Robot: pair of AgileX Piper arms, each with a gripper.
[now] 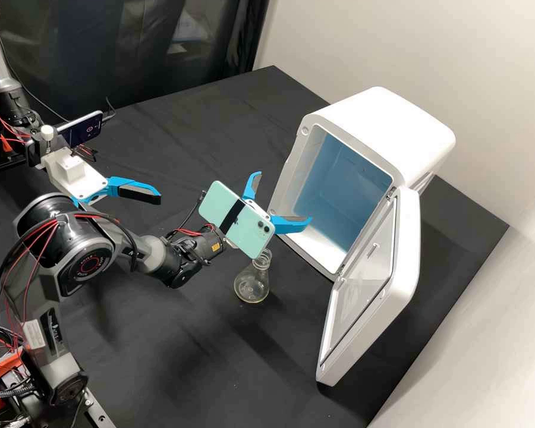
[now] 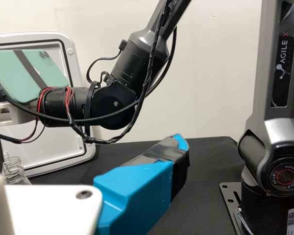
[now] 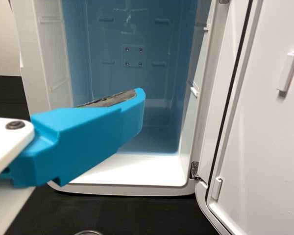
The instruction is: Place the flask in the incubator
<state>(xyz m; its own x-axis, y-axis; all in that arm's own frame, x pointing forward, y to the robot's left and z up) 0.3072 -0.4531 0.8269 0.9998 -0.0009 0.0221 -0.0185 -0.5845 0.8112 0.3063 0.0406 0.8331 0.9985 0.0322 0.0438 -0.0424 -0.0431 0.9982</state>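
Your right arm (image 1: 71, 249) sits nearest, at the bench's (image 1: 190, 356) front corner. The right claw (image 1: 284, 197) is spread wide, holding nothing, just before the incubator's (image 1: 386, 119) open mouth (door (image 1: 398, 255) swung out). Below it the flask (image 1: 253, 280) stands upright on the bench, outside the incubator. Your left claw (image 1: 157, 196) hangs well back, open wide.
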